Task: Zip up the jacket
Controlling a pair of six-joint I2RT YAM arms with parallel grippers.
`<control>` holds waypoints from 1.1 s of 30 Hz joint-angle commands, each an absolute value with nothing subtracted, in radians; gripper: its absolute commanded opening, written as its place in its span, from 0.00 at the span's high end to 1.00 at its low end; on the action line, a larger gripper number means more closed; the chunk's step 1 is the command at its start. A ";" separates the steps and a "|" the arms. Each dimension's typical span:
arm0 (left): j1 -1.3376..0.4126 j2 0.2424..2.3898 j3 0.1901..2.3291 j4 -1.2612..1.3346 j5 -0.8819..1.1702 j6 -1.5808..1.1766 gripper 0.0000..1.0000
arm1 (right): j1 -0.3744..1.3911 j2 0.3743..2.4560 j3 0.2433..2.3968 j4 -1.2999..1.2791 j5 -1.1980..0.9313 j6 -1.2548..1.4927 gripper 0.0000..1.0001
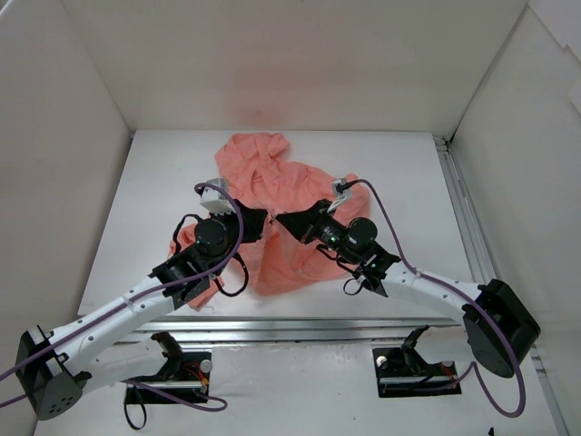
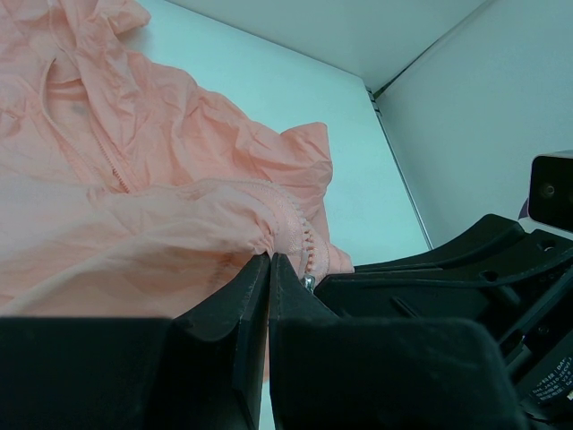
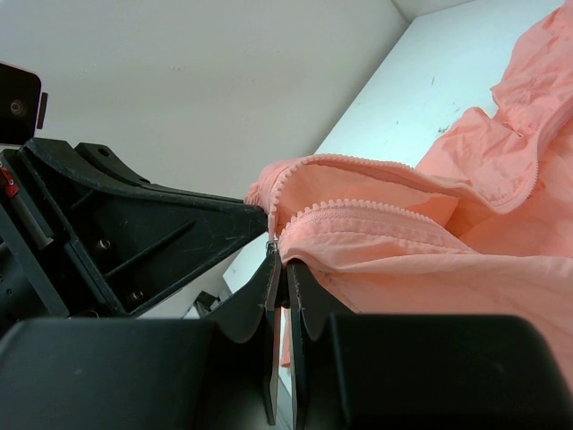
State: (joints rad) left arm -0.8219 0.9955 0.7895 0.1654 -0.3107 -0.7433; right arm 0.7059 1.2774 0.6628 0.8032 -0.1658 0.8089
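Observation:
The salmon-pink jacket [image 1: 263, 173] lies crumpled on the white table, hood end toward the back. My left gripper [image 1: 260, 222] and right gripper [image 1: 284, 221] meet tip to tip over its middle. In the left wrist view the left gripper [image 2: 269, 259] is shut on a fold of the jacket [image 2: 134, 197] beside the zip teeth, with a small metal slider [image 2: 309, 282] just right of it. In the right wrist view the right gripper [image 3: 278, 260] is shut on the jacket [image 3: 448, 269] at the end of the zip teeth, where a metal piece [image 3: 271, 244] shows.
White walls close the table at the back and both sides. An aluminium rail [image 1: 461, 209] runs along the right edge and another [image 1: 300, 325] along the front. Purple cables [image 1: 390, 227] loop over both arms.

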 commanded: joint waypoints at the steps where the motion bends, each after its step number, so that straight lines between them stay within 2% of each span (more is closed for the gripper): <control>1: -0.822 0.985 0.821 0.244 -0.299 -0.741 1.00 | 0.700 1.249 0.718 0.913 -0.155 0.802 1.00; 33: -0.822 0.983 0.847 0.252 -0.318 -0.736 1.00 | 0.704 1.220 0.681 0.916 -0.164 0.819 1.00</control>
State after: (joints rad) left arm -0.8219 0.9955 0.7895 0.1696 -0.3115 -0.7433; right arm 0.7052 1.2633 0.6628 0.8173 -0.1665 0.8131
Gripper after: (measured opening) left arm 0.003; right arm 0.018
